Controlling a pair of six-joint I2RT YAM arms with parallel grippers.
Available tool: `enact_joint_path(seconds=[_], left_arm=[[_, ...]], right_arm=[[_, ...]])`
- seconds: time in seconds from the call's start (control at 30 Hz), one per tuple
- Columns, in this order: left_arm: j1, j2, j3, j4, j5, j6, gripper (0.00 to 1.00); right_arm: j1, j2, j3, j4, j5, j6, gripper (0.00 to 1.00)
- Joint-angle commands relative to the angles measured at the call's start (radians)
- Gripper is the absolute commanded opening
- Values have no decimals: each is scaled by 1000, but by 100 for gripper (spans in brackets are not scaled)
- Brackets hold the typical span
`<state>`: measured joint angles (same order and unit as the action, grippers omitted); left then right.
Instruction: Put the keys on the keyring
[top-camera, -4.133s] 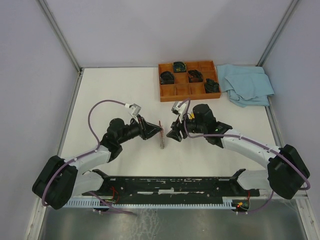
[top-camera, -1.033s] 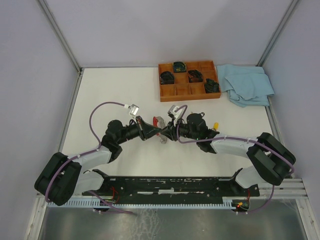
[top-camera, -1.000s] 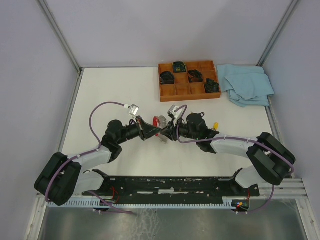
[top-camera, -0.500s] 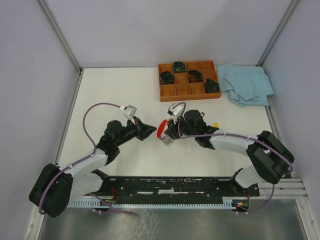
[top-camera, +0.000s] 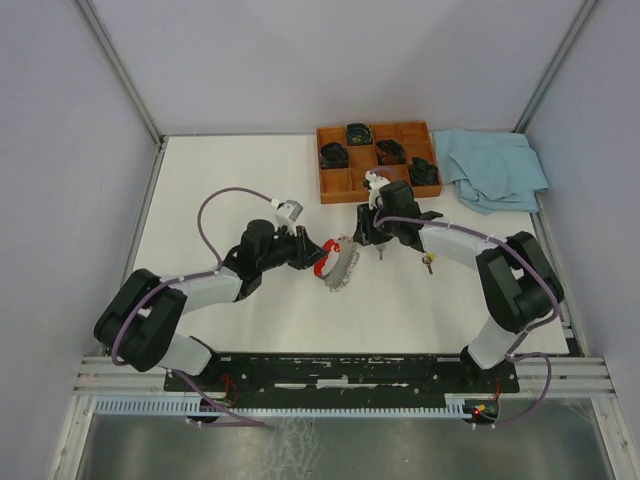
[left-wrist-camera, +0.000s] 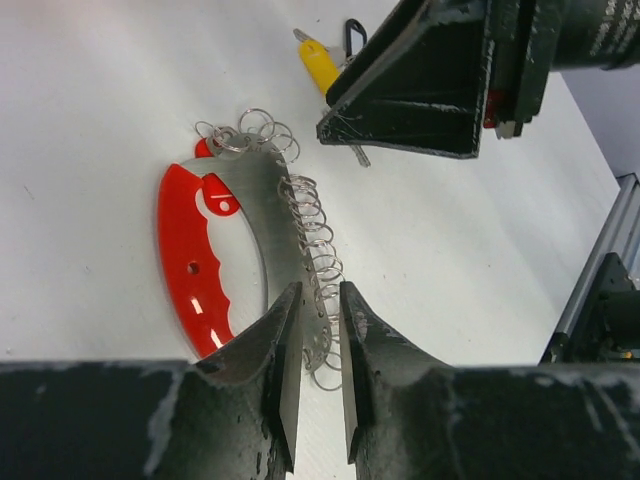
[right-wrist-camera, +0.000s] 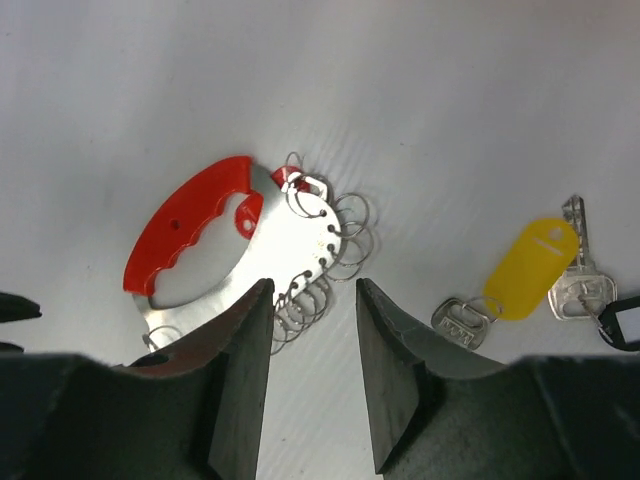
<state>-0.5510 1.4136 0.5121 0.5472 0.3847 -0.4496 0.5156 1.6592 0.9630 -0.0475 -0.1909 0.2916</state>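
White arm links with black joints, purple cables, scuffed black wedge-shaped fingers

Left claw held low, jaws narrowly parted — empty, right claw facing it, jaws wider apart — also empty

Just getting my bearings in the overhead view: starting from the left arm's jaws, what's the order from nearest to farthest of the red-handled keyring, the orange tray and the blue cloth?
1. keyring, on the table right beside them, mid-table.
2. orange tray, further back, toward the right.
3. blue cloth, far back right corner.
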Motion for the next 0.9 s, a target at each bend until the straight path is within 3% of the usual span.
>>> enact_joint_path(seconds=[0.0, 0.33, 0.87], left_arm=[[-24, 65, 71, 14, -48, 68, 28], [-36, 185, 110, 4, -47, 84, 27], [-44, 250, 109, 12, -50, 74, 27]], right_arm=[[-47, 90, 120, -75, -66, 77, 46], [-86, 267, 284, -114, -143, 120, 41], [-86, 309, 274, -146, -187, 143, 34]])
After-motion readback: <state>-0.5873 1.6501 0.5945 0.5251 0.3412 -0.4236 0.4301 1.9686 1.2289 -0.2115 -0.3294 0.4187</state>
